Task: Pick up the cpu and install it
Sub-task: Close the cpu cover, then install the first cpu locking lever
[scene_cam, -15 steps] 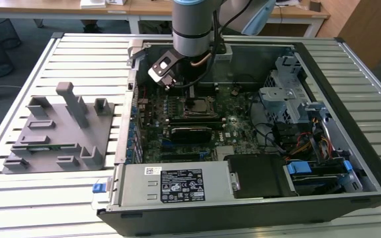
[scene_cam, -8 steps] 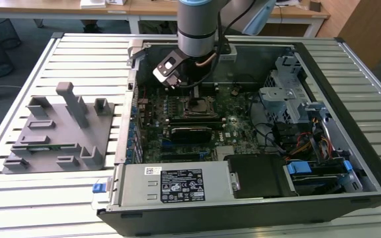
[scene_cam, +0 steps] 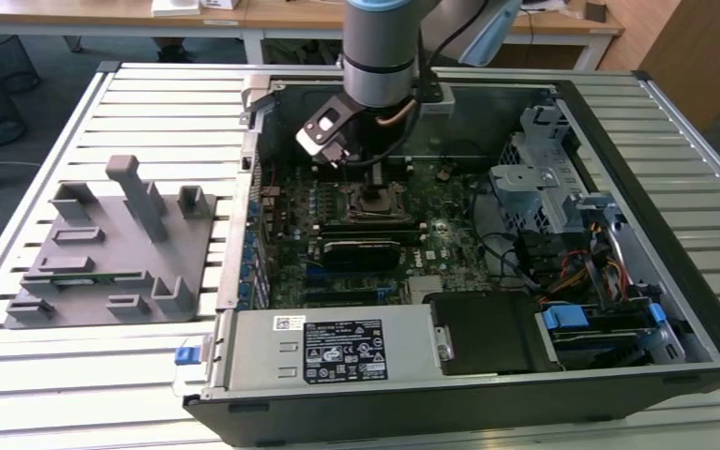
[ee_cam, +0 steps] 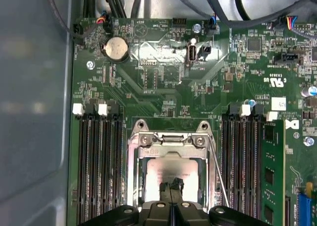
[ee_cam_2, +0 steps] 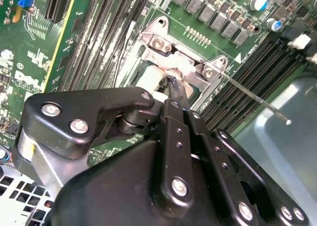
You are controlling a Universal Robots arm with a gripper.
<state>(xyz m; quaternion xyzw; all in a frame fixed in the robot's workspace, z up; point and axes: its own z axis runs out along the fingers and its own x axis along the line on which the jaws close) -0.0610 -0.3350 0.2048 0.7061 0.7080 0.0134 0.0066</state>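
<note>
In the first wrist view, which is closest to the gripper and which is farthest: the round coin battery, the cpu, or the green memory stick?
From the gripper:
1. cpu, right beneath it, inside the socket frame.
2. green memory stick, standing in a slot beside the socket frame.
3. coin battery, farthest, well beyond the socket frame.
</note>
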